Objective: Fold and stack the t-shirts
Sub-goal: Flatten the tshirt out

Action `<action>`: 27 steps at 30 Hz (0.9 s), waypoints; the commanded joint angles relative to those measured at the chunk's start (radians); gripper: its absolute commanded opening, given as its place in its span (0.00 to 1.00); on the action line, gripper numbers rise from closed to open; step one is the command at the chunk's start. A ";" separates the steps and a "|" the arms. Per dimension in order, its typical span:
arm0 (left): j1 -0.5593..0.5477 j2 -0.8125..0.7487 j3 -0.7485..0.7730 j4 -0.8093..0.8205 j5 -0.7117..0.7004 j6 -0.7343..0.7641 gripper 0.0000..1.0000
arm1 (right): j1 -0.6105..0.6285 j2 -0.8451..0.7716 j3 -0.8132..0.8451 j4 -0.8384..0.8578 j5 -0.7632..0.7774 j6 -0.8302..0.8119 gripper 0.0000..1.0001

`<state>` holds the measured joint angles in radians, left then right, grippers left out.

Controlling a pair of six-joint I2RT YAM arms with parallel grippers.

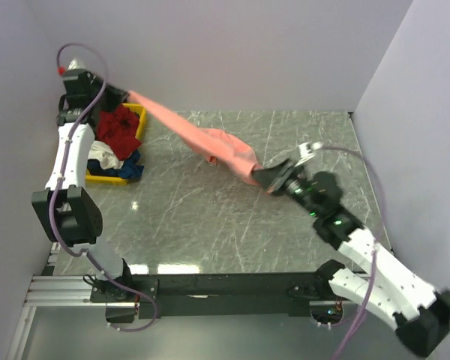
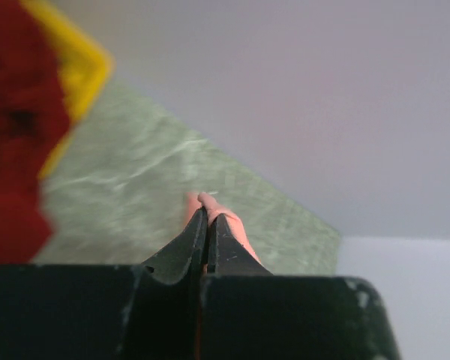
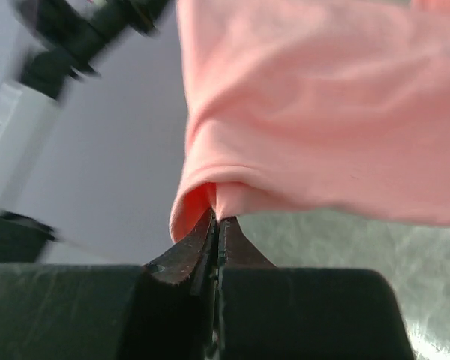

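Note:
A salmon-pink t-shirt [image 1: 210, 142] hangs stretched in the air between my two grippers, above the green marbled table. My left gripper [image 1: 126, 95] is shut on one end of it at the far left, above the yellow tray; in the left wrist view a bit of pink cloth [image 2: 236, 229] shows at the closed fingertips [image 2: 208, 214]. My right gripper [image 1: 264, 176] is shut on the other end at mid-table; in the right wrist view the pink cloth [image 3: 322, 112] fills the top above the closed gripper [image 3: 216, 221]. A dark red shirt [image 1: 118, 127], a white one [image 1: 105, 156] and a blue one [image 1: 131, 169] lie in the tray.
The yellow plastic tray [image 1: 140, 120] stands at the far left of the table, against the left wall. White walls close the back and both sides. The green table surface [image 1: 210, 225] spreads between the arms.

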<state>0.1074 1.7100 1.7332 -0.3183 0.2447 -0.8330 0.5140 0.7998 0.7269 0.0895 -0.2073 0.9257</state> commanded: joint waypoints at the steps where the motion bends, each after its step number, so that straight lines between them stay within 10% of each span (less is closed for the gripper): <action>1: 0.074 -0.016 -0.092 0.025 -0.027 -0.015 0.00 | 0.275 0.100 -0.140 0.199 0.285 0.001 0.00; 4: 0.101 -0.013 -0.142 0.013 -0.036 0.005 0.03 | 0.414 0.283 -0.130 0.312 0.296 -0.017 0.07; 8: 0.101 -0.053 -0.185 0.002 -0.051 0.040 0.42 | 0.461 0.466 -0.002 0.282 0.174 -0.088 0.31; 12: 0.084 -0.162 -0.257 -0.030 -0.103 0.077 0.55 | 0.452 0.452 0.051 0.111 0.244 -0.145 0.53; 27: -0.388 -0.602 -0.928 -0.080 -0.476 -0.106 0.39 | -0.258 0.389 0.060 -0.238 0.182 -0.289 0.63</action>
<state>-0.2352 1.1408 0.8783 -0.3950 -0.1482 -0.8577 0.3141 1.1698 0.7792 -0.0998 0.0109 0.6930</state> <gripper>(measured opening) 0.394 0.629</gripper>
